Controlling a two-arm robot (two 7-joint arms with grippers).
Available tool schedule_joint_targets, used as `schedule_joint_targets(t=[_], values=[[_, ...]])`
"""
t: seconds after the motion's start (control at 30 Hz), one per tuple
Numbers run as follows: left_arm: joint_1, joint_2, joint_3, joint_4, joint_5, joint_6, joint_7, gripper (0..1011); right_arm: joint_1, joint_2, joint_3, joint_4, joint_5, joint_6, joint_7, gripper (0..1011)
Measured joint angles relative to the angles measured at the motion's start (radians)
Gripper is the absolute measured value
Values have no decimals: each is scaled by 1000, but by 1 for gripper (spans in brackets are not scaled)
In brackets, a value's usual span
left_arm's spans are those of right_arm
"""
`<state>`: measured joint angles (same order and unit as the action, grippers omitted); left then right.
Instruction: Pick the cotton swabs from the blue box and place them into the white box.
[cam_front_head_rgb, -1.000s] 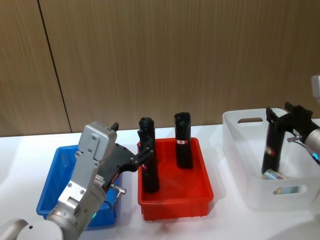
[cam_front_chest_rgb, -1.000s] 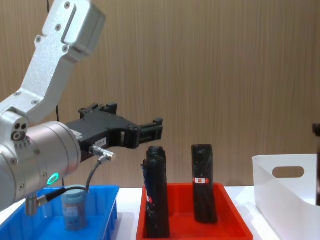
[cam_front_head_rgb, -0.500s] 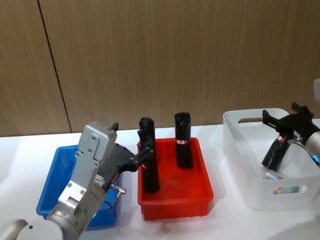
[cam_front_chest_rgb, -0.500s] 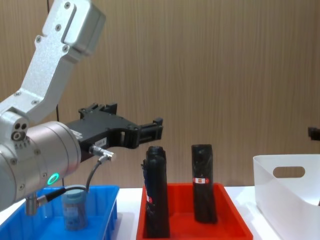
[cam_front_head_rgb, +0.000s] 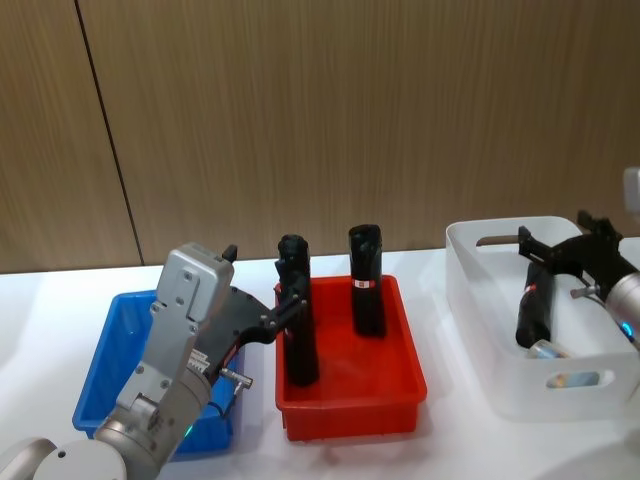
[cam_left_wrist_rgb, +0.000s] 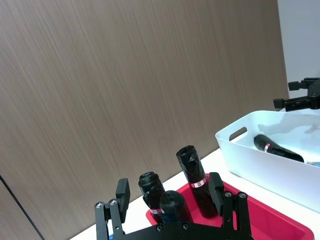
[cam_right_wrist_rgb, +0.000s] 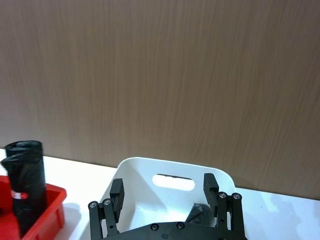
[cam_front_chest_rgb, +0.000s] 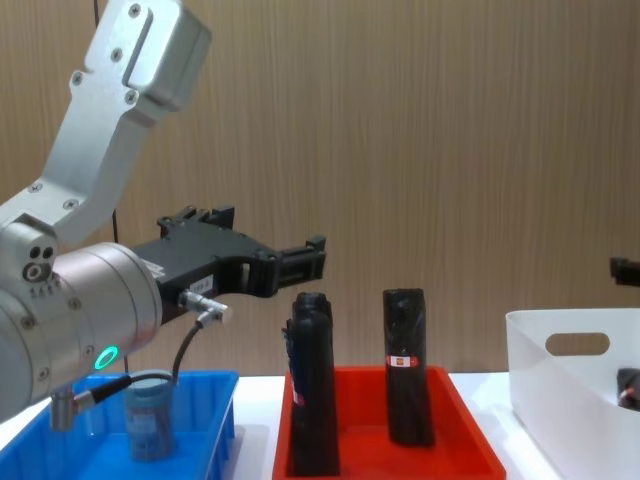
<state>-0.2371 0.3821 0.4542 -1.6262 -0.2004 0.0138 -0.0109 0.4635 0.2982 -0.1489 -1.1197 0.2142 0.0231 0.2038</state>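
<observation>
I take the red tray (cam_front_head_rgb: 350, 395) as my landmark; it sits on the white table (cam_front_head_rgb: 450, 440) between the two bins. The blue box (cam_front_head_rgb: 110, 360) lies just to the left of the red tray, and one jar of cotton swabs (cam_front_chest_rgb: 148, 415) stands upright inside it. My left gripper (cam_front_chest_rgb: 300, 262) hangs above the gap between the blue box and the red tray, pointing toward the tray, with its jaws spread apart and nothing between them; the left wrist view shows both fingers (cam_left_wrist_rgb: 122, 192) wide of each other. Three black rolls (cam_front_chest_rgb: 312, 400) stand in the red tray, two close together at its left side and one (cam_front_head_rgb: 366, 280) farther back. The white box (cam_front_head_rgb: 500, 330) stands to the right of the red tray, slightly apart from it. My right gripper (cam_front_head_rgb: 560, 248) is above the white box, its jaws parted and empty, as the right wrist view confirms with fingers (cam_right_wrist_rgb: 116, 192) well separated. Inside the white box a black roll (cam_front_head_rgb: 533, 310) leans tilted against the wall, and at least one cotton swab jar (cam_front_head_rgb: 548, 349) lies at its foot.
</observation>
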Motion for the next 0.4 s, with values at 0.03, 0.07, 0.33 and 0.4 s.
schedule_joint_targets(t=[0.03, 0.07, 0.33, 0.4], values=[[0, 0, 0, 0, 0, 0, 0, 1000, 0, 0, 0, 0, 0, 0, 0, 1001], [0, 0, 0, 0, 0, 0, 0, 1000, -15, 1, -2, -20, 2, 0, -5, 1001], [0, 0, 0, 0, 0, 0, 0, 1000, -95, 8, -16, -129, 15, 3, -27, 1002], [0, 0, 0, 0, 0, 0, 0, 1000, -110, 9, -18, -149, 17, 3, -31, 1002]])
